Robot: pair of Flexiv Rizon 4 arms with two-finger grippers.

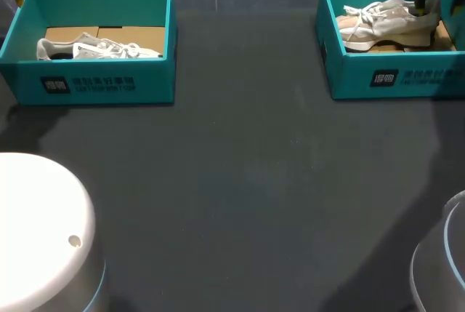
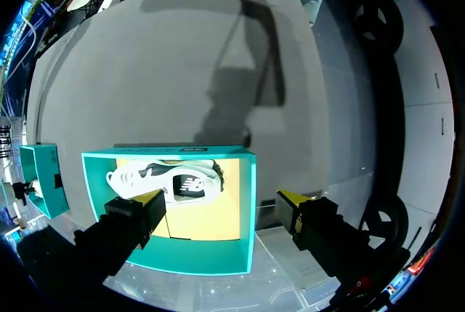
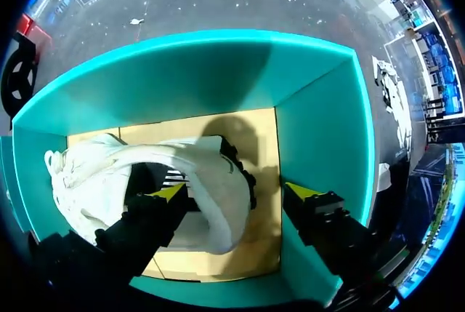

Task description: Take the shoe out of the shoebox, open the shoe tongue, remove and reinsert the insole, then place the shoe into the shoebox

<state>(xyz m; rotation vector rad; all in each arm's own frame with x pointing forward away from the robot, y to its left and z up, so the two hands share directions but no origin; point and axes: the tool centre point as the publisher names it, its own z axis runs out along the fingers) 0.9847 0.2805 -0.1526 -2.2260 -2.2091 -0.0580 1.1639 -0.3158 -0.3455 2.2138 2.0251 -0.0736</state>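
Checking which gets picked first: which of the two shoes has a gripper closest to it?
The shoe in the right box: the open right gripper sits close over it. The left gripper hangs high above the other shoe.

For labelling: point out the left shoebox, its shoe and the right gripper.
left shoebox (image 1: 156, 79): head view, front wall
shoe (image 1: 98, 50): head view, upper
right gripper (image 3: 236, 191): right wrist view, between fingertips
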